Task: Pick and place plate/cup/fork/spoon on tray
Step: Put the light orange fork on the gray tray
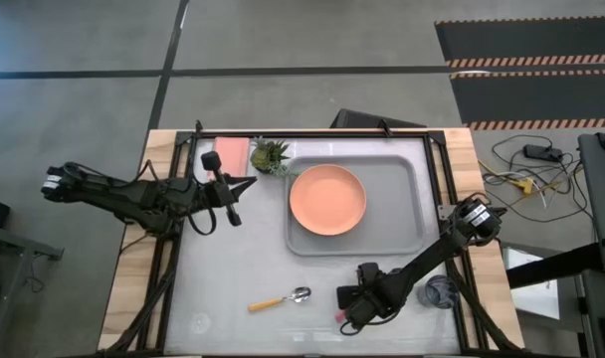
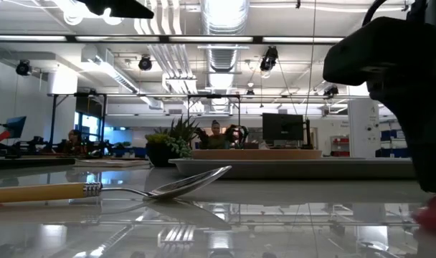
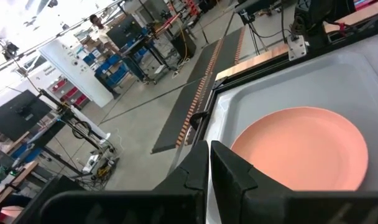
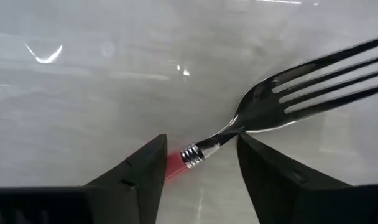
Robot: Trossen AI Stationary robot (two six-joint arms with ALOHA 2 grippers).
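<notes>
The salmon-orange plate (image 1: 327, 199) lies flat in the light grey tray (image 1: 402, 214); it also shows in the left wrist view (image 3: 304, 146). The fork (image 4: 282, 99) lies on the table near the front edge. My right gripper (image 4: 198, 171) is low over the fork and open, one finger on each side of its neck where the pink-red handle (image 4: 175, 167) begins, touching neither. The orange-handled spoon (image 1: 281, 298) lies on the table to the fork's left. The dark cup (image 1: 442, 292) stands on the table, right of my right arm. My left gripper (image 1: 233, 204) is shut and empty, left of the tray.
A small potted plant (image 1: 271, 156) and a pink rectangular pad (image 1: 233, 152) sit at the far edge, left of the tray. The spoon (image 2: 132, 190) lies between the two arms near the front. Bare table lies between the tray and the spoon.
</notes>
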